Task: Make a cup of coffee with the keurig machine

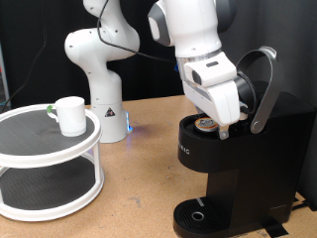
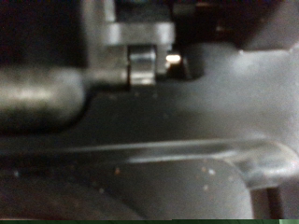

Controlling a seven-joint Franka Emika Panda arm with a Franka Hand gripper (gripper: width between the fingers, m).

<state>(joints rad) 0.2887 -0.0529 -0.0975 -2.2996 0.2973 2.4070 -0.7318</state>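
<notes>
The black keurig machine (image 1: pixel 238 169) stands at the exterior view's right with its lid and silver-grey handle band (image 1: pixel 265 87) raised. A small pod with a tan top (image 1: pixel 206 123) sits in the open chamber. My gripper (image 1: pixel 226 129) hangs just above the chamber's rim, right beside the pod, with nothing seen between its fingers. The white mug (image 1: pixel 69 114) stands on the top tier of a white round shelf (image 1: pixel 45 149) at the left, far from the gripper. The wrist view shows only blurred dark machine surface (image 2: pixel 168 121) very close.
My own white robot arm's base (image 1: pixel 99 74) stands at the back, between the shelf and the machine. The machine's round drip tray (image 1: pixel 198 213) is at its foot with no cup on it. The wooden tabletop (image 1: pixel 139 188) lies between shelf and machine.
</notes>
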